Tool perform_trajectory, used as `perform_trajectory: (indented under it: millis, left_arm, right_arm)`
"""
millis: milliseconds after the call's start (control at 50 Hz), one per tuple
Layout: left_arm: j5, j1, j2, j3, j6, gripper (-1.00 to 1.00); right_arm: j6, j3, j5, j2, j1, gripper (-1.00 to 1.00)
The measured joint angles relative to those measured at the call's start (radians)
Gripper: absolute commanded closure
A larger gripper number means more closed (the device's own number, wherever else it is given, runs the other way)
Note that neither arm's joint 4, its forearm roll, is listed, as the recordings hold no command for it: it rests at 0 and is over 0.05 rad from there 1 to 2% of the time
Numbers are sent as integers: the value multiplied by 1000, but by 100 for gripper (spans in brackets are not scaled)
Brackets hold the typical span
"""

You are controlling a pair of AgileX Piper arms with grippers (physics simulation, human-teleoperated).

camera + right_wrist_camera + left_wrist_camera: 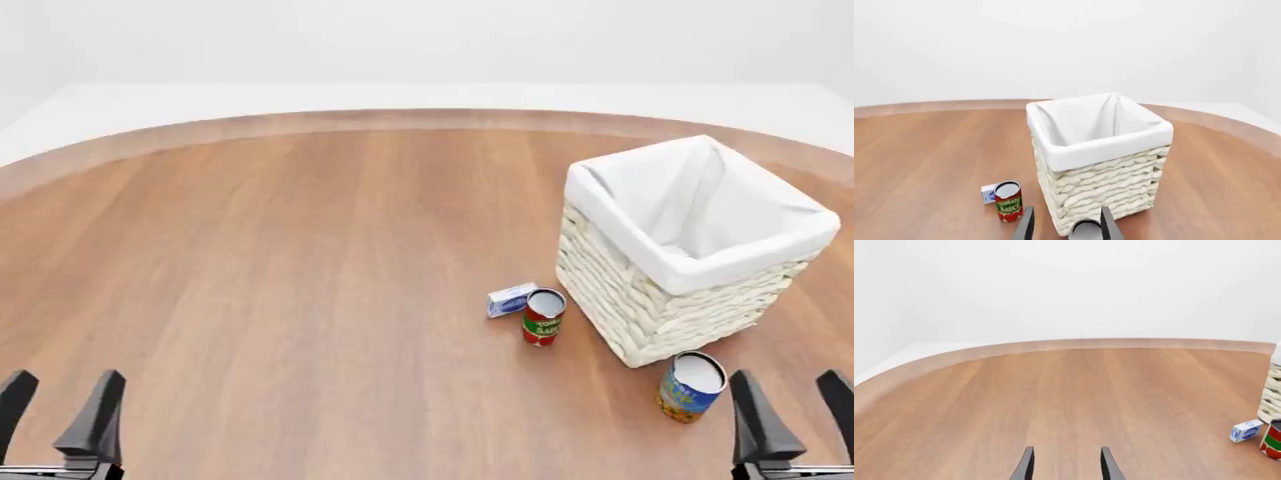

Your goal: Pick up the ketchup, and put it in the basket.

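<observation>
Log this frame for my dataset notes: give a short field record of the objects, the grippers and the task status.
basket: upright, right of table centre, white lining, no contents visible
tomato sauce can: upright, left of the basket
small blue-and-white box: lying beside that can
blue-and-yellow can: upright, in front of the basket
ketchup: not visible in any view
left gripper: open, empty
right gripper: open, empty

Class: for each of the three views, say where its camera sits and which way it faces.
Front: above, behind both arms, looking down the table; left gripper, right gripper, basket.
Left wrist: behind the left gripper, facing bare table.
Right wrist: behind the right gripper, facing the basket.
All share the tomato can.
</observation>
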Motion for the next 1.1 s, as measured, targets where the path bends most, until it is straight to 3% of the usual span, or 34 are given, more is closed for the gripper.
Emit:
perform_trajectory:
  millis: [540,1100]
  left_arm:
    - [-1,0,4,-2,0,-100]
    - [-1,0,4,-3,0,-100]
  right_arm:
    - [3,-32,0,0,1,-100]
    - [-49,-146,104,0,232,-100]
